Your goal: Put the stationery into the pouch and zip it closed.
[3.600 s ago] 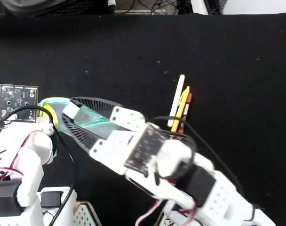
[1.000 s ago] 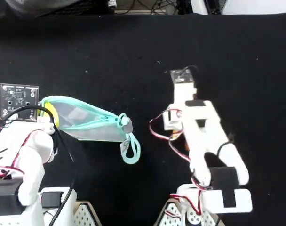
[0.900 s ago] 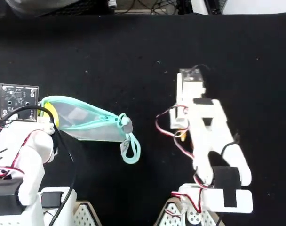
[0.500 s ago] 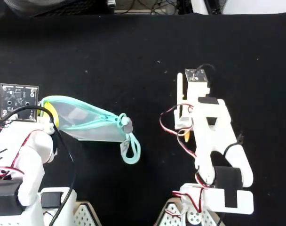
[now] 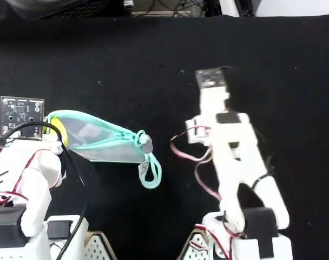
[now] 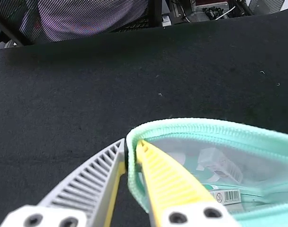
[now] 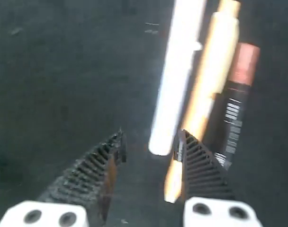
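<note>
Change, left to right: the left gripper (image 5: pixel 56 134) and the mint-green translucent zip pouch (image 5: pixel 102 142) are where they were 3.6 s ago. Back then the right arm (image 5: pixel 235 157) lay stretched across the pouch. It has since swung away and now stands well apart from it, on the side of the pouch's mint-green loop strap (image 5: pixel 151 173). Half a second ago a white pen showed beside the arm in the high view. The arm's wrist has since shifted towards the pouch and covers it.

Jaws, left to right:
- Left gripper (image 6: pixel 130 153): pressed together on the pouch's (image 6: pixel 220 137) zipped rim at the end far from the strap. The yellow finger (image 6: pixel 167 182) is inside the mouth and the grey finger (image 6: pixel 94 177) outside. The pouch lies on the black table cloth (image 5: pixel 153 59), mouth open, with the grey zip pull (image 5: pixel 146 143) at the strap end. A white labelled item (image 6: pixel 220 165) lies inside.
- Right gripper (image 7: pixel 151 139): black fingers spread wide, holding nothing, low over the cloth. The near end of the white pen (image 7: pixel 177 80) lies between the fingertips. One fingertip overlaps the orange pen (image 7: pixel 215 71) lying against it. A copper-brown pen (image 7: pixel 236 94) lies just beyond, outside the jaws. All three pens lie side by side on the cloth, well apart from the pouch.
</note>
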Controlling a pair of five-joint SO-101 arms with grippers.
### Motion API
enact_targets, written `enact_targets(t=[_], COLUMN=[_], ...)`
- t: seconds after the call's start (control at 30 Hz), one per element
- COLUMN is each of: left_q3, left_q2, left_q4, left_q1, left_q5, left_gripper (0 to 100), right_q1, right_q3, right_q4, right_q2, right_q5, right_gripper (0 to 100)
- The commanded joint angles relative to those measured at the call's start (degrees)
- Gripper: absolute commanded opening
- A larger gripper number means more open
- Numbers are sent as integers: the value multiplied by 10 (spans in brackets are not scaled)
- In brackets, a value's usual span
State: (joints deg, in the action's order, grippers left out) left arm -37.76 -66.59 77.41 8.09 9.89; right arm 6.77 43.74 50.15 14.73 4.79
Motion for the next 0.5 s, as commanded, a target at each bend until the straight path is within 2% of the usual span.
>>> enact_targets(t=[0.0,0.2,0.47], left_q3=[-95,-95,-95], left_q2=[12,12,12], left_q4=[8,8,8], left_q1=[4,4,4], left_q5=[4,4,4], left_gripper=[44,44,44], right_q1=[17,-29,-32], right_q3=[0,0,-15], right_q4=[-20,-35,-43], right_q2=[20,7,-51], right_q5=[4,4,4], right_gripper=[180,180,180])
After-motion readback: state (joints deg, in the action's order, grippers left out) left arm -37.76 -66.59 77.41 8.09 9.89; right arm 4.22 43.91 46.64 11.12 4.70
